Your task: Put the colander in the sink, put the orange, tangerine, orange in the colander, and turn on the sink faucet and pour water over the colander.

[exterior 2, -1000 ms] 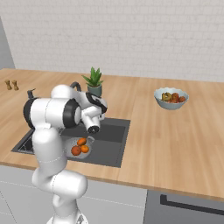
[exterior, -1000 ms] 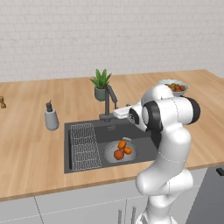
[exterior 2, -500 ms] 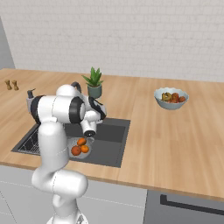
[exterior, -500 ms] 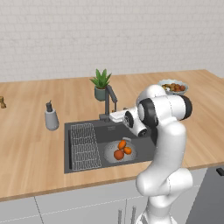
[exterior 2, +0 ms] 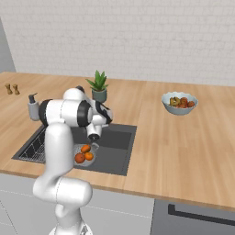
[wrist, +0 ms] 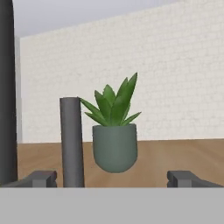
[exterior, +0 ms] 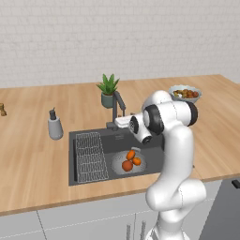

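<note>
The grey colander sits in the dark sink. Three orange fruits lie inside it; which are oranges and which the tangerine I cannot tell. The dark sink faucet stands at the basin's back edge, and no water runs from it. My gripper is open and empty, level beside the faucet's post above the sink's back. In the hand view the post rises just right of the left fingertip.
A potted plant stands right behind the faucet. A wire rack fills the sink's left end. A soap dispenser is on the counter to the left, a fruit bowl to the right.
The hand has swung left over the sink toward the faucet, with the jaws staying open. The colander and fruits have not moved.
</note>
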### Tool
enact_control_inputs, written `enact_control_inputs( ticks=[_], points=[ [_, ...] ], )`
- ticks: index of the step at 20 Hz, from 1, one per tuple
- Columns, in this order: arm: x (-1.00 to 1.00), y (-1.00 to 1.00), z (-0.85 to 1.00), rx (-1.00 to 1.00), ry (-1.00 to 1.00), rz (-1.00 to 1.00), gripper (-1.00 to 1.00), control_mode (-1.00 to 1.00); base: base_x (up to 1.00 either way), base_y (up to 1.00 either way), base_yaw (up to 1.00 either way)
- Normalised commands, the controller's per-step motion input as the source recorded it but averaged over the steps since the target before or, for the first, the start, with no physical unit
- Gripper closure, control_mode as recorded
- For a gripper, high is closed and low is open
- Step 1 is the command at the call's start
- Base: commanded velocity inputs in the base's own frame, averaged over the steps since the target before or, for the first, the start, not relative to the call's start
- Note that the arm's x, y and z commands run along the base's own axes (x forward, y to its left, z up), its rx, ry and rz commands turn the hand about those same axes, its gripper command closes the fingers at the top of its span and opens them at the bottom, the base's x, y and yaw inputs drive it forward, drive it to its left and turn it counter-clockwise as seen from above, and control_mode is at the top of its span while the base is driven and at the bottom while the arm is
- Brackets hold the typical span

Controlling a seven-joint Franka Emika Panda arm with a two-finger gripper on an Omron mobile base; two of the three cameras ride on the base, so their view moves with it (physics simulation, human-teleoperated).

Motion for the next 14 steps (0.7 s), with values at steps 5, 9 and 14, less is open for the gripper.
enact_control_inputs(
  ticks=[5, 9, 14],
  points=[
    [0.45, 0.03, -0.11, 0.0, 0.0, -0.06, -1.0, -1.0, 0.0, 0.0, 0.0],
    [0.41, 0.11, -0.18, 0.0, 0.0, -0.07, -1.0, -1.0, 0.0, 0.0, 0.0],
    [0.41, 0.12, -0.19, 0.0, 0.0, -0.08, -1.0, -1.0, 0.0, 0.0, 0.0]
  ],
)
